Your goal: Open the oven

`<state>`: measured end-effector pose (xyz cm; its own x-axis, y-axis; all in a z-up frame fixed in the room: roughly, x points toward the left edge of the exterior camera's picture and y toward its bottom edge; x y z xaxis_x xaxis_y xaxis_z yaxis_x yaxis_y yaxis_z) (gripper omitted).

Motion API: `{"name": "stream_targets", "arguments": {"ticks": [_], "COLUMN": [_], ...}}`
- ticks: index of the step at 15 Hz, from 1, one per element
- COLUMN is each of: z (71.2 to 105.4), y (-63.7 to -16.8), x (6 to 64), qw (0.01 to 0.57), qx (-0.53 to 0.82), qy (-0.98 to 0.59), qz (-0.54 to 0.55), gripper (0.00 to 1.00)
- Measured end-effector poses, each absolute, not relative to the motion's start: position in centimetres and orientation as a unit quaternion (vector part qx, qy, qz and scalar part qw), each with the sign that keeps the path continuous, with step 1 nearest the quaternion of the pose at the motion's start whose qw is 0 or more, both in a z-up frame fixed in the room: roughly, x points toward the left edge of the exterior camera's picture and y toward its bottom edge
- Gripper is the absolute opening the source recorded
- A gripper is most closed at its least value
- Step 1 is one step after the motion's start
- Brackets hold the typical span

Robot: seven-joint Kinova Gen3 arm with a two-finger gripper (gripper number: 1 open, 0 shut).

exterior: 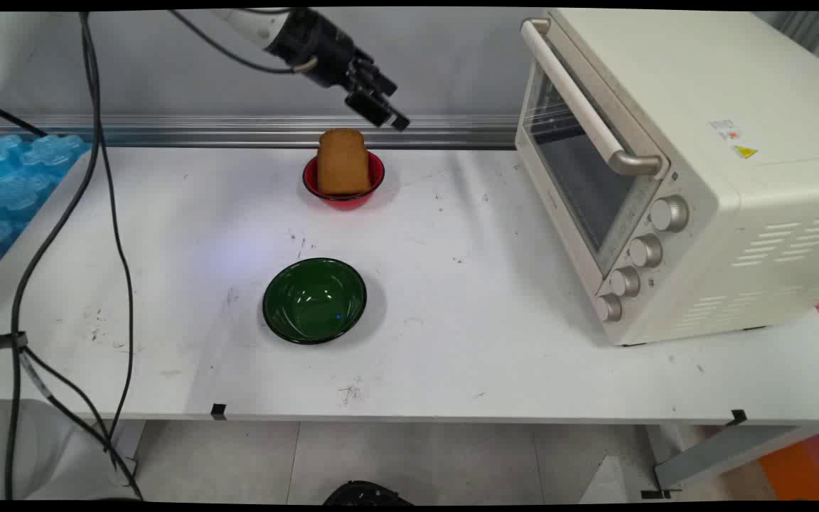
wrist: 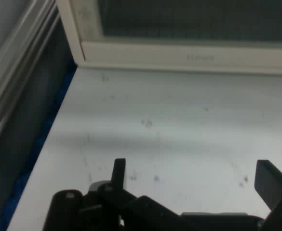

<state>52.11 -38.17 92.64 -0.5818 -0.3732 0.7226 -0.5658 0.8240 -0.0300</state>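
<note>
My gripper [exterior: 389,114] hangs above the table's back edge, tilted toward the right, open and holding nothing. Just below and left of it a brown loaf of bread [exterior: 343,161] stands upright in a red bowl [exterior: 343,193]. A green bowl [exterior: 314,300] with nothing in it sits nearer the front, in the middle of the table. In the hand view the gripper [wrist: 194,180] shows its two fingers spread wide over bare white table, and the toaster oven [wrist: 179,33] fills the top of that view.
A cream toaster oven [exterior: 672,171] with its door shut stands at the right of the table, handle and several knobs facing left. Black cables [exterior: 100,213] hang down on the left. A metal rail [exterior: 239,131] runs along the back edge.
</note>
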Motion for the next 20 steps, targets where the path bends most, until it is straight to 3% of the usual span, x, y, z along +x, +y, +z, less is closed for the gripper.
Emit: {"name": "stream_targets", "arguments": {"ticks": [20], "z": [99.1], "y": [-43.0], "x": [44.5], "qw": [0.444], "qx": [0.252], "qy": [-0.849], "qz": [0.136], "gripper": [1.0]}}
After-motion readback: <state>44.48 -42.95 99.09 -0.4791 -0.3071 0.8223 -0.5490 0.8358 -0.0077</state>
